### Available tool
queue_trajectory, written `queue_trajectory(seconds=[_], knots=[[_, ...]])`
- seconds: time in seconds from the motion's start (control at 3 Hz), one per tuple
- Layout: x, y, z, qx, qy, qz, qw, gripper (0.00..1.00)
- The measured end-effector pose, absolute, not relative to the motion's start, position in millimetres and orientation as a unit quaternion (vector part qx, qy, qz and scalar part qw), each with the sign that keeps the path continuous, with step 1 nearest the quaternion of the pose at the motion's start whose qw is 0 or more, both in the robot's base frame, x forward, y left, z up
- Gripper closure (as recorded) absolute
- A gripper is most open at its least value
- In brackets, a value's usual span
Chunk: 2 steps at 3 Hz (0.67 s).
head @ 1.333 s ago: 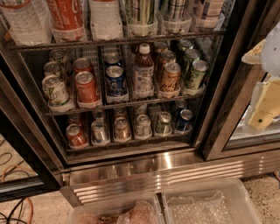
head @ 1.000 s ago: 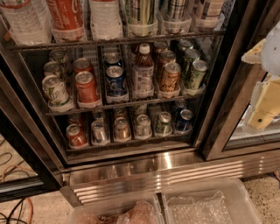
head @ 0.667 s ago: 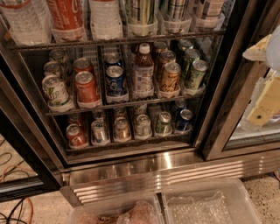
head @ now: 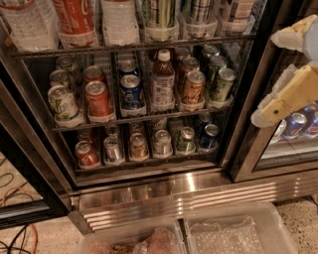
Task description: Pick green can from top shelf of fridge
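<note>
The fridge (head: 164, 191) stands open in front of me, with wire racks of drinks. The top shelf (head: 129, 47) runs along the top of the camera view, lined with translucent cup holders. The green can (head: 159, 12), dark green with silvery stripes, stands in a holder at the middle of that shelf; its lid is cut off by the frame's top edge. My gripper (head: 266, 79) hangs at the right edge, outside the fridge, to the right of the can and lower. Its cream fingers (head: 285, 96) are spread apart and hold nothing.
A red bottle (head: 74, 20) and clear bottles (head: 119, 20) flank the green can; another striped can (head: 201, 10) stands to its right. Two lower racks hold small cans (head: 97, 99). A dark door post (head: 248, 129) separates a second compartment. Clear plastic bins (head: 233, 230) lie on the floor.
</note>
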<state>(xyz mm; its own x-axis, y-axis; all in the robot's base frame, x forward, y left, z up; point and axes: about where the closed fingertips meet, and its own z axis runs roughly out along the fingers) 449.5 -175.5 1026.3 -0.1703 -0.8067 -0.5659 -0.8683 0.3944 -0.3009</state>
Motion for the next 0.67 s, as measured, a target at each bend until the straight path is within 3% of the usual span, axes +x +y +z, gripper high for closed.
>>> queue_trajectory(seconds=[0.67], knots=[[456.0, -173.6, 1030.8, -0.544, 0.762, 0.047, 0.347, 0.0]])
